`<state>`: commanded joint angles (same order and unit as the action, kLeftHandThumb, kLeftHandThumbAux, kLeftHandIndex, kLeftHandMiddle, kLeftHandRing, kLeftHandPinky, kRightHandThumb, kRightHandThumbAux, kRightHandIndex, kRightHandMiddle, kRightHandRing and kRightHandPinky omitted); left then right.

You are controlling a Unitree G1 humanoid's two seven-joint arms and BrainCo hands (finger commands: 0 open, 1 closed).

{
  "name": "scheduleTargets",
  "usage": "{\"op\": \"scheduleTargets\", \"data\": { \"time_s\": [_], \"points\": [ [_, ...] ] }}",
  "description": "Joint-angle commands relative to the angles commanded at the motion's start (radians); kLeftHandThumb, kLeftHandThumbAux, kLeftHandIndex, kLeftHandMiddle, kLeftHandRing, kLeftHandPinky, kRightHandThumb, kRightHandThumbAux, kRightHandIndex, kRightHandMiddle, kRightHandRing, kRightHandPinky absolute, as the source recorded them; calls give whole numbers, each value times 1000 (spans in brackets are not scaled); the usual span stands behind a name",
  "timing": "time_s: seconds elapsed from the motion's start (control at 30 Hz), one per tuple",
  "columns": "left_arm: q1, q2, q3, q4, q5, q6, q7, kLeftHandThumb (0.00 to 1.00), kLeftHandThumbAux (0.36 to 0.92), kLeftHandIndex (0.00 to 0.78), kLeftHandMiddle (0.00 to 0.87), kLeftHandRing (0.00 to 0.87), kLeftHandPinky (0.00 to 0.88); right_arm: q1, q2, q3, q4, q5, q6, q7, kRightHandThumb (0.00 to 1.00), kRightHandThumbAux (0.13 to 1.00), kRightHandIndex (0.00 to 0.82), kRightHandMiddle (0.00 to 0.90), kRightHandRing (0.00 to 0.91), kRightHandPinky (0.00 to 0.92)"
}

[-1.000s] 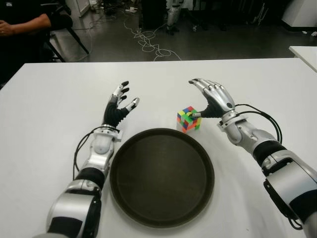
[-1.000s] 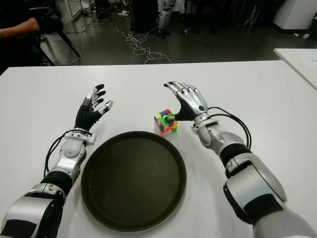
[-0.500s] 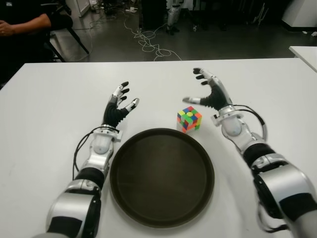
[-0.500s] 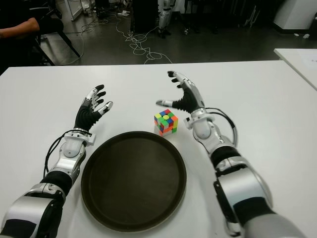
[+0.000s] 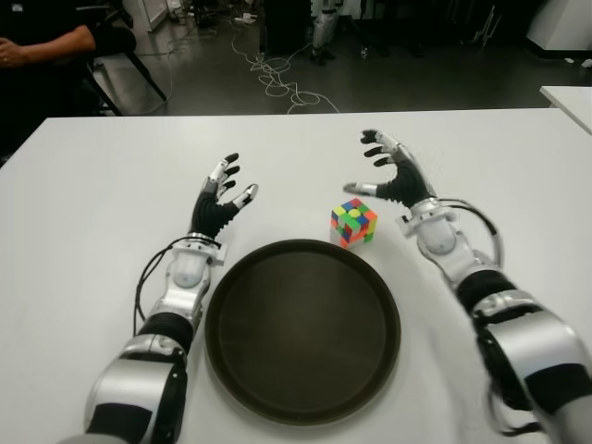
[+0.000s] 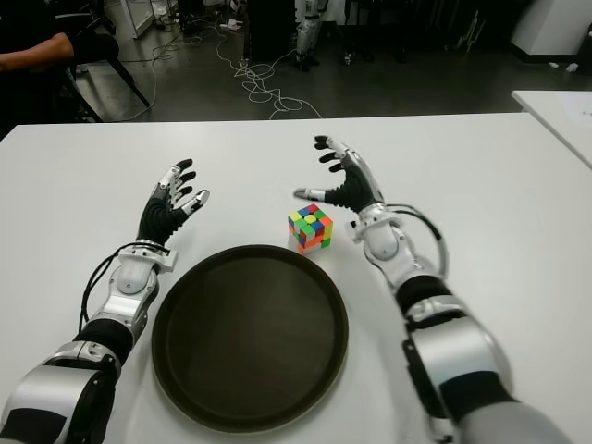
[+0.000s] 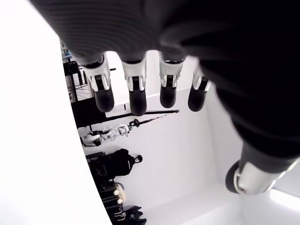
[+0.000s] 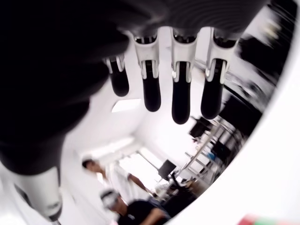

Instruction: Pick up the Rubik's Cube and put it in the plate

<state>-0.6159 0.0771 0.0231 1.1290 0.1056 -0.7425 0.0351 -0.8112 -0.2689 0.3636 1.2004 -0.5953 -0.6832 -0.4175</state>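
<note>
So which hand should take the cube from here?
Right. The right hand is open just beside the Rubik's Cube, thumb toward it. The left hand, also open, shows farther off, across the plate rim.

Both arms wear silver-grey shells broken by black ribbed joint sections, with thin black cables looping loose along each forearm. The left hand (image 5: 218,198) has a black rubbery palm, silver-white finger segments and black rounded fingertips (image 7: 136,101). The right hand (image 5: 396,173) matches it: black palm, pale metal knuckle links, glossy black finger pads (image 8: 181,105) and a silver wrist cuff.
</note>
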Motion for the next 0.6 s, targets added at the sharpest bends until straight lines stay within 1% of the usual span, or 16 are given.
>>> {"op": "scheduleTargets", "data": {
  "time_s": [0.1,0.17,0.3,0.37,0.47,0.53,0.6],
  "points": [
    [0,0,0,1,0,2,0,51,611,48,86,75,95,-15,-17,55,2,-69,53,-16,0,683,233,269,298,322],
    [0,0,1,1,-2,3,-1,58,604,51,89,79,96,-21,-22,76,3,-91,77,-16,0,673,232,270,295,303],
    [0,-1,4,2,-6,4,-7,58,593,49,90,78,95,-30,-28,105,1,-121,119,-7,0,672,233,271,288,287],
    [1,-1,5,1,-8,4,-9,58,590,50,88,74,90,-34,-31,119,0,-133,140,-2,0,672,236,270,276,255],
    [0,0,5,3,-9,4,-12,61,584,48,86,72,87,-38,-33,135,-4,-143,167,2,0,668,236,268,267,237],
    [-1,1,5,4,-9,5,-16,64,580,46,84,71,87,-37,-36,143,-18,-150,180,4,0,666,234,267,263,232],
    [-1,3,4,6,-9,5,-20,61,571,43,84,70,88,-36,-39,150,-34,-154,188,3,0,668,236,277,274,251]
  ]
}}
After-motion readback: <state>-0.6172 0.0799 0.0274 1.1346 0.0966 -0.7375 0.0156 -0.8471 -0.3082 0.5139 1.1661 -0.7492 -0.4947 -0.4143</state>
